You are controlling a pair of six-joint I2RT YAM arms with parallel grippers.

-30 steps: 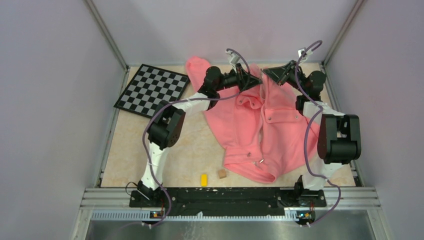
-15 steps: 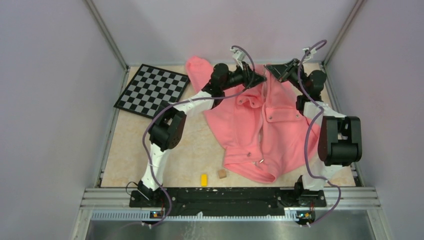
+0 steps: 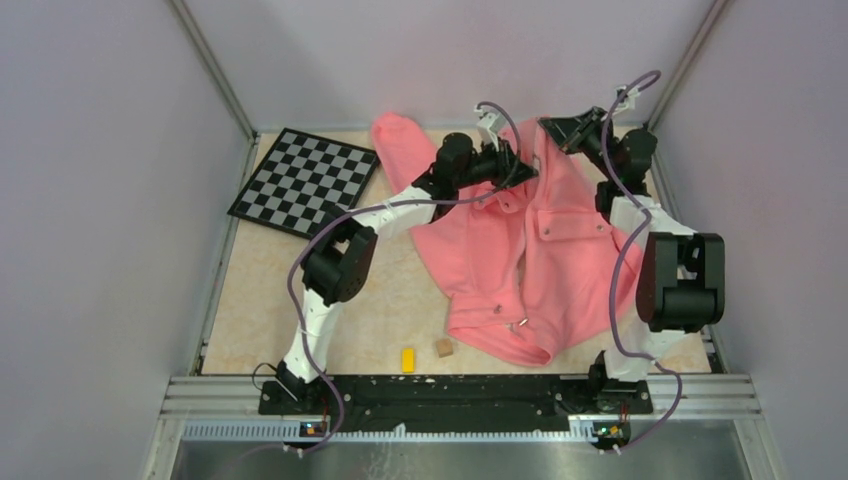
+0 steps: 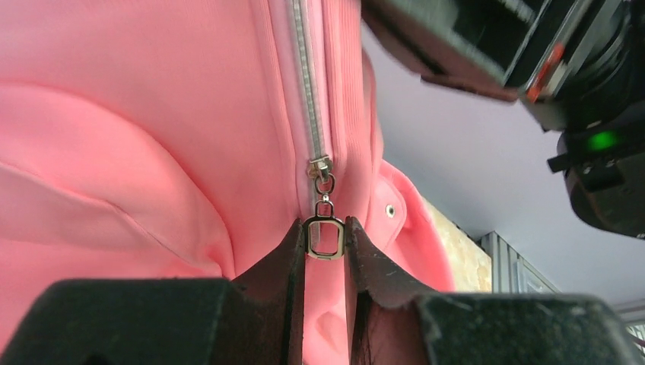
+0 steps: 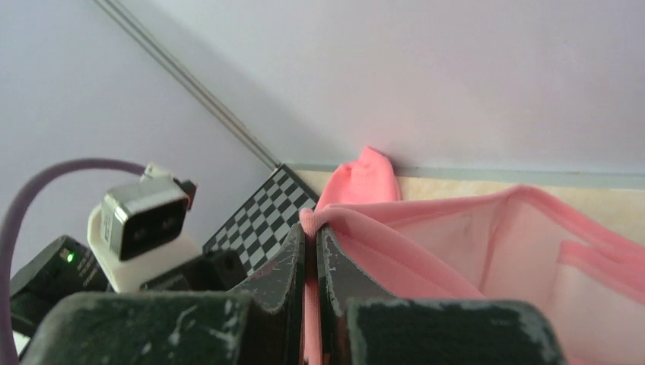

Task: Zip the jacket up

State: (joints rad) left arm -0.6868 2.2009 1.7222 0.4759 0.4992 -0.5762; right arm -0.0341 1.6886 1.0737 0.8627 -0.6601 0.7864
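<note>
The salmon-pink jacket lies spread at the table's back right, one sleeve reaching to the far wall. My left gripper is shut on the small metal zipper pull, below the light zipper whose teeth are closed above the slider. My right gripper is shut on the jacket's top edge at the far end and holds it raised, showing the paler lining. The zipper line lower down the front is hidden among folds in the top view.
A black-and-white checkerboard lies at the back left. A yellow block and a small brown block sit near the front edge beside the jacket's near hem. Grey walls enclose the table on three sides.
My left gripper has moved right and down along the jacket's front with the pull. My right gripper has shifted slightly right and back, lifting the fabric edge.
</note>
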